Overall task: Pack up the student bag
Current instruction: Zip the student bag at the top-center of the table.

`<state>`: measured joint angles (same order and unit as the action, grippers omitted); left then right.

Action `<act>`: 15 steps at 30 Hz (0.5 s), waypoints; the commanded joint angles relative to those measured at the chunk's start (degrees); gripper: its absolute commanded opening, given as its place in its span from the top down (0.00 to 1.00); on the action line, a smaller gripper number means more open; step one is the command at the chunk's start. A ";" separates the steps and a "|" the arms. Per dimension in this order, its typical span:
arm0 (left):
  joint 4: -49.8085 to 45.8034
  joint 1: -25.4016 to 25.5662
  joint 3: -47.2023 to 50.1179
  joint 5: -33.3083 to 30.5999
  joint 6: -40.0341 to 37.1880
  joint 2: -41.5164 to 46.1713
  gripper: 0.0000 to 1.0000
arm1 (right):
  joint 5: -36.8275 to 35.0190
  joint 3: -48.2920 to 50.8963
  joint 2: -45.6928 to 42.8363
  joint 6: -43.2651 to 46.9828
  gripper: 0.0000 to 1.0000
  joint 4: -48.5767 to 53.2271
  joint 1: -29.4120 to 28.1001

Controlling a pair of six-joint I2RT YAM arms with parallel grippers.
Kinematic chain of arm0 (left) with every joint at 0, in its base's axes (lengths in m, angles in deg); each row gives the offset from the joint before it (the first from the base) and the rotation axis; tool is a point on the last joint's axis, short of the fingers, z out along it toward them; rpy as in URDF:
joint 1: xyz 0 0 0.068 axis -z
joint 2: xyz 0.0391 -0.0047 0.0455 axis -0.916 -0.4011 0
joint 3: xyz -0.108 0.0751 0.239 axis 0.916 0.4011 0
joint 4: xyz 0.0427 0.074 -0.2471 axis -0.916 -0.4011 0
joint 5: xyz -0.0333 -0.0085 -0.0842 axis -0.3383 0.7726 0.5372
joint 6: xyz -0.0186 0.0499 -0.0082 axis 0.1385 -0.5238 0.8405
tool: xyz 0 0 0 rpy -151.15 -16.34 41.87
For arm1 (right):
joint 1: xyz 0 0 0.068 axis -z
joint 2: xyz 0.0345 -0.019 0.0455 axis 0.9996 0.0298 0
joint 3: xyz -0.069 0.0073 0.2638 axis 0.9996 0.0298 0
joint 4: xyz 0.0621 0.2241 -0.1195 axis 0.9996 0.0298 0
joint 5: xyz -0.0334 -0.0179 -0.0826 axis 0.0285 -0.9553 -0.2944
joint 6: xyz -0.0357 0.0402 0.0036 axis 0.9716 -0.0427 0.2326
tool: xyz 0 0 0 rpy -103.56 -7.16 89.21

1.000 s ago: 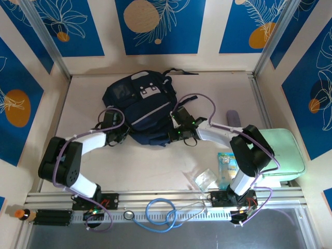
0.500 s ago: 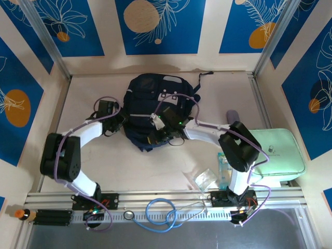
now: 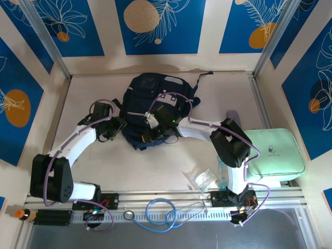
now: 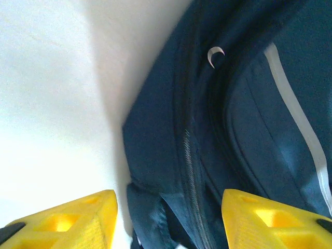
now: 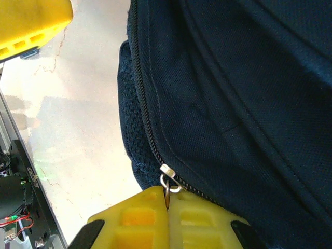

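The student bag (image 3: 150,85), dark navy, lies flat at the back middle of the table. My right gripper (image 3: 149,135) reaches across its lower edge. In the right wrist view this gripper (image 5: 167,201) is shut on the silver zipper pull (image 5: 167,179), at the bag's (image 5: 244,78) corner. My left gripper (image 3: 117,127) sits at the bag's left side and is open. Its yellow fingertips (image 4: 65,223) straddle a fold of the bag (image 4: 233,114) and a closed zipper line (image 4: 189,166) without touching them.
A mint green zip case (image 3: 274,154) lies at the right edge. A clear plastic packet (image 3: 202,179) and a blue-green packet (image 3: 223,168) sit near the right arm's base. A grey cylinder (image 3: 233,117) stands behind them. A blue cable (image 3: 161,211) coils on the front rail.
The bag has swung round and shifted right. My right gripper moved left along its lower edge, still shut on the pull. My left gripper opened and drew back to the bag's left side.
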<state>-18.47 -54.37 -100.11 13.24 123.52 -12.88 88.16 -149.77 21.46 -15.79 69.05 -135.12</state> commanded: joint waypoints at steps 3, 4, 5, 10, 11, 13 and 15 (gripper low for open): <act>-1.63 3.89 -4.10 -0.13 4.56 -3.78 0.48 | 0.69 -1.51 0.44 -0.59 1.00 -0.66 -0.70; -1.78 4.62 -4.96 -0.65 4.73 -4.74 0.48 | 0.59 -1.45 0.35 -0.54 1.00 -0.66 -0.69; -2.44 5.20 -5.68 -1.30 4.96 -5.65 0.48 | 0.42 -1.41 0.25 -0.58 1.00 -0.61 -0.73; -1.93 7.51 -7.52 -1.44 7.17 -9.82 0.51 | -0.38 -0.90 -0.08 -0.76 1.00 -0.70 -0.80; -1.17 7.75 -7.35 -1.27 7.55 -10.31 0.51 | -0.55 -0.88 -0.09 -0.85 1.00 -0.74 -0.79; -0.01 8.30 -7.22 -0.86 8.31 -11.39 0.52 | -0.74 -0.79 -0.21 -0.98 1.00 -0.66 -0.81; 0.57 8.34 -6.67 -0.05 9.07 -11.89 0.53 | -1.20 -0.70 -0.48 -0.98 1.00 -0.44 -0.76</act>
<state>-18.58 -46.61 -106.30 12.63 130.36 -23.86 87.46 -149.77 21.46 -16.36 69.05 -135.34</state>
